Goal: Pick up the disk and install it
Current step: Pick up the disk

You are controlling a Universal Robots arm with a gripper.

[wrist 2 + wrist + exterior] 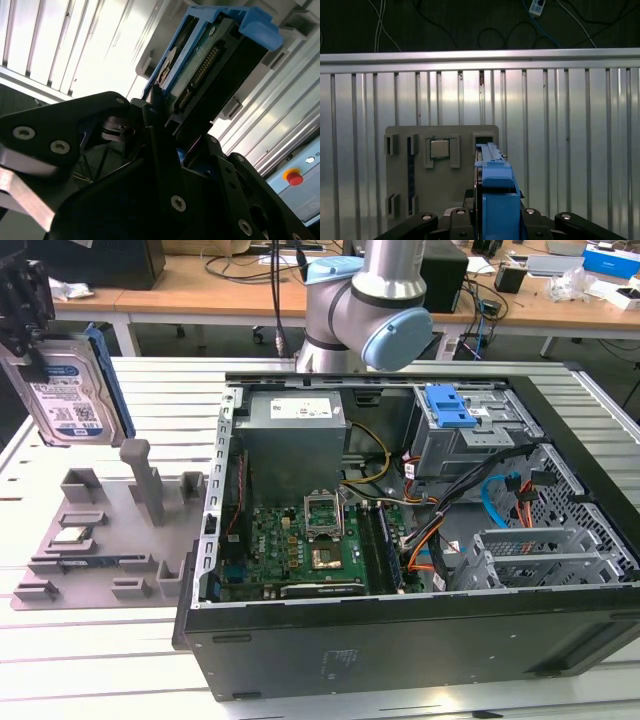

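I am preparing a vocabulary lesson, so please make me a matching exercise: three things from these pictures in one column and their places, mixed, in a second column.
Things:
1. disk
2. chip
3. drive cage

Places:
A. inside the computer case
B. in a recess of the grey tray
C. clamped in the gripper, in the air

Pairs: 1-C, 2-B, 3-A.

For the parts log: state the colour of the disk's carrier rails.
Blue rails, best seen in the first wrist view.
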